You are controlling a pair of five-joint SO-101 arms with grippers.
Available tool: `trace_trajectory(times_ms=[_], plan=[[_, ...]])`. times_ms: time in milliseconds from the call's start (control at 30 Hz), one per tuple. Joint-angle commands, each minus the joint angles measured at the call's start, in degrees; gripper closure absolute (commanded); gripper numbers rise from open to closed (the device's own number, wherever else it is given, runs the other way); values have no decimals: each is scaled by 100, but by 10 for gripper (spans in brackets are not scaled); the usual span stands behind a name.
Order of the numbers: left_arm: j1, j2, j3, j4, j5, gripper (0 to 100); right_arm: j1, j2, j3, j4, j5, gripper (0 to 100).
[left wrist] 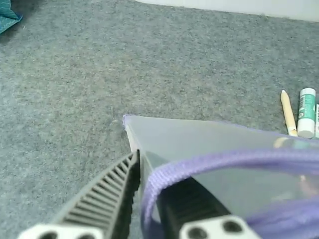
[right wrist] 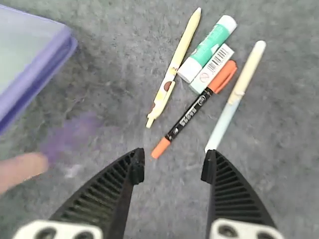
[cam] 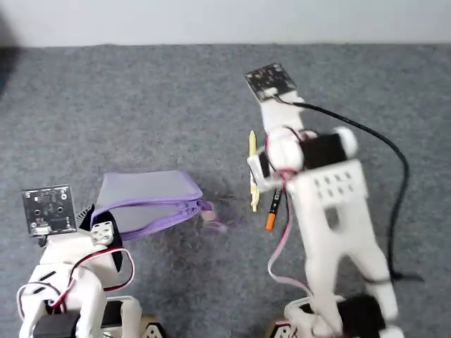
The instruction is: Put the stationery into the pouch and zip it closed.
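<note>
A lilac pouch lies left of centre with its zip mouth facing me. My left gripper is shut on the pouch's zip edge at its near left corner. My right gripper hangs open well above the carpet, short of a black marker with orange caps. Beside the marker lie a yellow pen, a green glue stick, a small white stick and a cream and pale blue pen. In the high view the yellow pen and marker show beside the right arm.
Grey carpet covers the whole table. The pouch's pink and purple zip pull dangles in the air between the pouch and the pens. A black cable runs along the right arm's outer side.
</note>
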Motion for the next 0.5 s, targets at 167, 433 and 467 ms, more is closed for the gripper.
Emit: trace_trajectory(times_ms=[167, 433, 467], plan=[[-26, 62, -251, -26, 70, 988, 207, 2211, -1477, -637, -738, 815], [-26, 62, -251, -9, 70, 988, 760, 4391, -3701, 497, -1292, 816], [-26, 62, -251, -9, 70, 988, 875, 4611, -3982, 655, -1292, 816]])
